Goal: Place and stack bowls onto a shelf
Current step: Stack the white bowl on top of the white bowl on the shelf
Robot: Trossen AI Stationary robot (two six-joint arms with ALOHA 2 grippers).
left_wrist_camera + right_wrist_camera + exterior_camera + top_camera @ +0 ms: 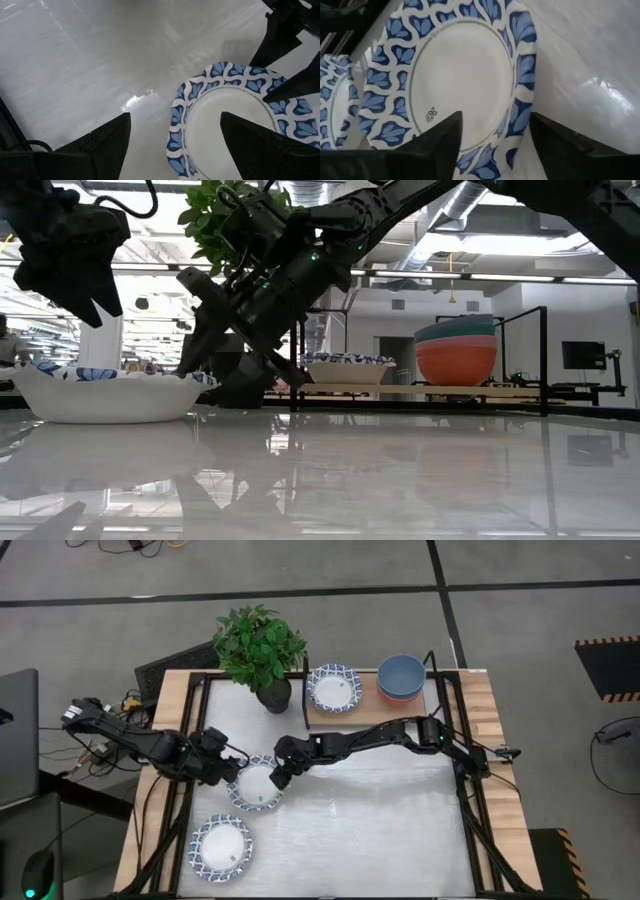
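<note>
Both grippers crowd one blue-rimmed white bowl (256, 785) sitting on the metal tabletop (380, 830): the right gripper (281, 774) spread over its far rim, the left gripper (228, 772) also spread, at the opposite edge, neither gripping; the shelf (370, 712) lies beyond, nearer the right arm

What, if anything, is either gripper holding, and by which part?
Nothing is held. The left gripper and right gripper sit open at opposite sides of the middle bowl's rim, not closed on it.
</note>
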